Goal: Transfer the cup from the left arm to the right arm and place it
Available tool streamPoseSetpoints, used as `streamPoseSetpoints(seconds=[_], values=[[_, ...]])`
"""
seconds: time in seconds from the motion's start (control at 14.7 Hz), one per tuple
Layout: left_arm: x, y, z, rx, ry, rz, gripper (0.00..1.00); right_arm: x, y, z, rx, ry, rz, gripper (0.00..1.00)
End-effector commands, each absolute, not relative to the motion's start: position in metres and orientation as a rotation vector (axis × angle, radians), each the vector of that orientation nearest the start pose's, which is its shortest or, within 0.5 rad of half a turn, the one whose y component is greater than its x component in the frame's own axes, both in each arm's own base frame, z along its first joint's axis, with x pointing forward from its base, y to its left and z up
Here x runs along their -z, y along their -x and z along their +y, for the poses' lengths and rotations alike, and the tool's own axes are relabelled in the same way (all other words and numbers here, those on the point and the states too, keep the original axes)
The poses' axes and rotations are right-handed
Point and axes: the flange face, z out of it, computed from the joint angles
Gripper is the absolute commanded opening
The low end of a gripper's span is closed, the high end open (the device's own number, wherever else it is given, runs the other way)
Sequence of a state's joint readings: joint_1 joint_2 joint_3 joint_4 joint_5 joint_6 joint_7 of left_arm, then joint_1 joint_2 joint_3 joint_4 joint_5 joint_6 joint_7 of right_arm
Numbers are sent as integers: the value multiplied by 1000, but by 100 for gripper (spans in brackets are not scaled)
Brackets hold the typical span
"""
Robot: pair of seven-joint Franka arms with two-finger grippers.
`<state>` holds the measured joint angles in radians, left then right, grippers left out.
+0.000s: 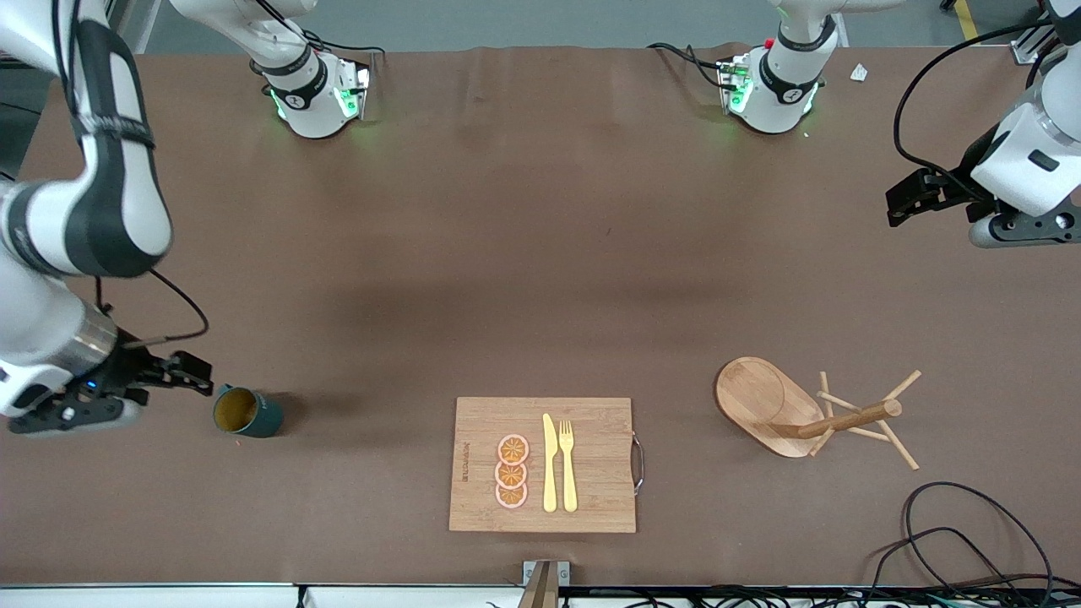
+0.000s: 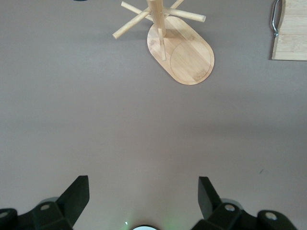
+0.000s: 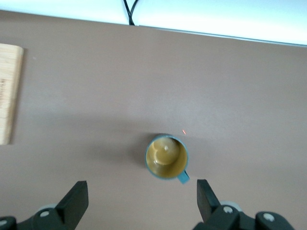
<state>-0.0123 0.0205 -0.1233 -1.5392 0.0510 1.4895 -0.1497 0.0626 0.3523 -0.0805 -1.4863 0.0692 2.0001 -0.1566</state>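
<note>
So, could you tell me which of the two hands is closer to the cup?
The right hand: it hangs open high above the table.

Small dark teal mug (image 1: 247,412): mustard-tan inside. Brown matte table cover (image 1: 540,253): uniform, no pattern. Pale bamboo cutting board (image 1: 591,464): light wood grain; carries three orange-and-pink citrus slices (image 1: 512,472) and yellow knife (image 1: 550,464) and yellow fork (image 1: 567,466). Light wooden mug tree (image 1: 811,414): tan. Black right gripper (image 1: 181,376); black left gripper (image 1: 916,194).
</note>
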Motion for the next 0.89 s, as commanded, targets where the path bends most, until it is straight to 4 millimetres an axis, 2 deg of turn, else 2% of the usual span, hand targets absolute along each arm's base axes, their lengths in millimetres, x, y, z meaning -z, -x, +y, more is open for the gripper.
streamPoseSetpoints(seconds=[0.0, 0.14, 0.41, 0.61, 0.82], values=[[-627, -540, -67, -84, 3093, -15, 100, -540, -651, -19, 272, 3097, -48, 100], [-626, -539, -67, -86, 3093, -15, 100, -573, -632, -22, 275, 3093, 27, 100], [-627, -539, -68, -84, 3093, -10, 100, -635, -592, -27, 350, 3096, 36, 100], [-628, -537, -71, -105, 3083, 3, 100, -652, -567, -33, 283, 3100, 117, 100], [-629, -538, -79, -102, 3079, 51, 100, -651, -539, -40, 259, 3095, 139, 100]])
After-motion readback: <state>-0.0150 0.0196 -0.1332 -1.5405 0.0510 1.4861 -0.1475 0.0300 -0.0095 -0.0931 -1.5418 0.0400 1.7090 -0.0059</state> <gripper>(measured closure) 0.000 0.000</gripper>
